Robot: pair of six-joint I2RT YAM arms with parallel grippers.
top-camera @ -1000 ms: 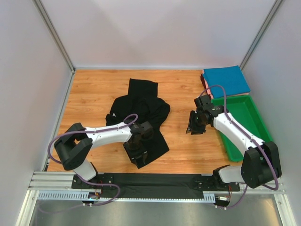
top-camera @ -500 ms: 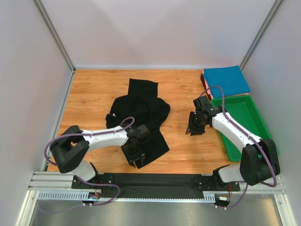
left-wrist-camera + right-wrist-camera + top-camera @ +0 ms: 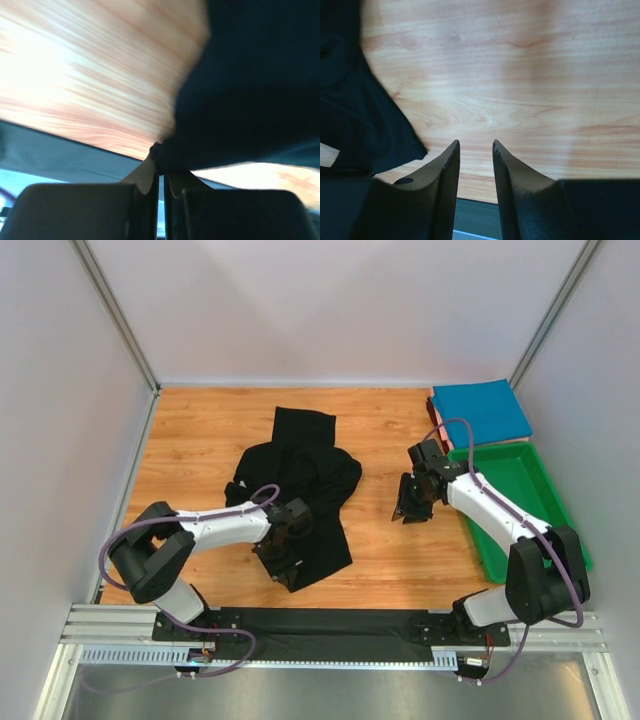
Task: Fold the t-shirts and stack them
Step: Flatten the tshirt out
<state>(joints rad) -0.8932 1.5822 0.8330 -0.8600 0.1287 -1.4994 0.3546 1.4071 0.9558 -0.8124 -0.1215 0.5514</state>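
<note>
The left gripper [image 3: 160, 167] has its two fingers pressed together on a pinched fold at the near edge of the black t-shirt [image 3: 250, 75], low over the wood. The right gripper [image 3: 476, 150] has its two fingers a little apart with nothing between them, pointing down at bare table [image 3: 530, 75] just beside a corner of the same shirt. From above, the left arm lies low, its forearm stretched rightward from a bent elbow at the near left. The right arm reaches forward and left from its base, its forearm crossing over the one green tray [image 3: 525, 480]. There are three shirts. The black one is spread crumpled at mid-table, and the teal t-shirt [image 3: 482, 410] lies folded in the far right corner. The reddish t-shirt [image 3: 438, 432] shows only an edge beneath the teal one.
</note>
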